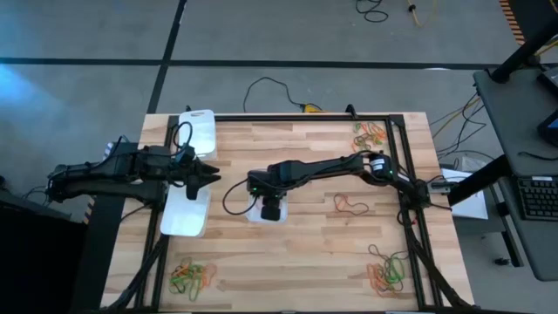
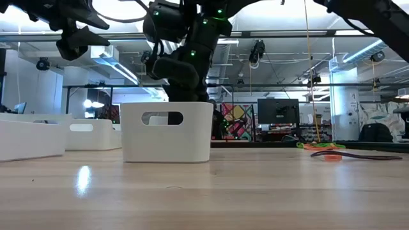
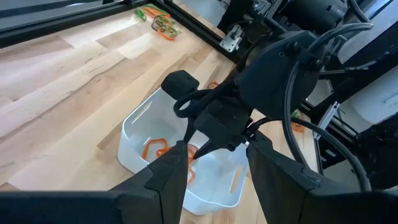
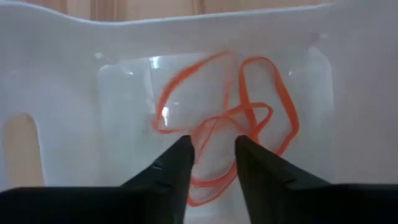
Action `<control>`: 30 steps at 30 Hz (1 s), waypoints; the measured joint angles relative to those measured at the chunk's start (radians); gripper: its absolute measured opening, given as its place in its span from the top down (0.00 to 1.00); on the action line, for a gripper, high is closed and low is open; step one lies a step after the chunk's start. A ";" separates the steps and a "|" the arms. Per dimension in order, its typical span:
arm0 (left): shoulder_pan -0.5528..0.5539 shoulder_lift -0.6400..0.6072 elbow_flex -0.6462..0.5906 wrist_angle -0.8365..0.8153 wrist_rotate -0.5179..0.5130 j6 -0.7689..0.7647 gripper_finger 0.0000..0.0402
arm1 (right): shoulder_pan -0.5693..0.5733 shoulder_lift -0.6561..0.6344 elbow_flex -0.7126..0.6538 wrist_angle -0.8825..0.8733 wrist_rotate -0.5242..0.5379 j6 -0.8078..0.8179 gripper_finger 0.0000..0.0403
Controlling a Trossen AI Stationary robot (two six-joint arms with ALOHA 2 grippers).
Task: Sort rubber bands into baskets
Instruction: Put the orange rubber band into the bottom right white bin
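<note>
From above, the right hand [image 1: 272, 208] points straight down into the middle basket [image 1: 259, 216] at the centre of the wooden tabletop [image 1: 296, 262], its arm reaching in from the right edge, while the left hand [image 1: 212, 174] hovers between the two other baskets [image 1: 186, 214] on the left side; loose piles of rubber bands [image 1: 193, 276] lie near three corners and a single orange-and-dark tangle [image 1: 350, 207] lies to the right of the middle basket. At table height, the right arm plunges behind the wall of the middle basket [image 2: 167, 131], and more bands [image 2: 327, 148] lie well apart to the right. The left wrist camera looks past its own spread fingers [image 3: 174, 177] at the right arm bent steeply over the basket [image 3: 140, 140], orange bands [image 3: 155, 149] visible on its floor. The right wrist camera shows its fingertips [image 4: 180, 158] slightly parted just above a knot of orange rubber bands [image 4: 261, 106] on the basket floor; nothing is visibly pinched between them. The likely hazard: a loop appears to run between the fingertips, so a band could snag on one and ride back out when the arm lifts, or the hand could nudge the light basket.
</note>
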 joint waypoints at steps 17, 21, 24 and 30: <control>0.000 -0.016 0.000 0.016 0.025 -0.019 0.62 | 0.037 -0.309 -0.068 -0.091 0.188 -0.018 0.49; 0.000 0.004 0.000 0.088 0.024 -0.017 0.62 | 0.053 -0.426 -0.185 -0.085 0.229 0.017 0.49; 0.000 0.033 0.000 0.114 0.005 0.000 0.62 | 0.063 -0.508 -0.300 -0.083 0.242 0.084 0.49; 0.000 0.122 0.000 0.128 -0.052 0.027 0.62 | 0.070 -0.636 -0.558 -0.080 0.227 0.266 0.49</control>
